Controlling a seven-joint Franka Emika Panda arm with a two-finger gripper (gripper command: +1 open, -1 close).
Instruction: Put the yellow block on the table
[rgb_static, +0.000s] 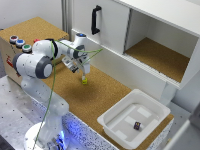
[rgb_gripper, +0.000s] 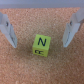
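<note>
The yellow block (rgb_static: 84, 79) (rgb_gripper: 41, 45) rests on the brown cork table (rgb_static: 107, 95) (rgb_gripper: 42, 70), in front of the white cabinet. It is a tiny cube with a black "N" on its upper face. My gripper (rgb_static: 83, 73) (rgb_gripper: 39, 43) hangs just above it, open, one finger on each side of the block. In the wrist view both fingertips (rgb_gripper: 68, 36) stand clear of the block's sides with cork showing in the gaps. Nothing is held.
A white cabinet (rgb_static: 125, 25) with a black handle (rgb_static: 95, 20) and an open cork-floored compartment (rgb_static: 160, 55) stands behind. A white plastic bin (rgb_static: 112, 122) at the table's near end holds a small dark object (rgb_static: 137, 125). Coloured buttons (rgb_static: 19, 43) sit on a box at the exterior view's left.
</note>
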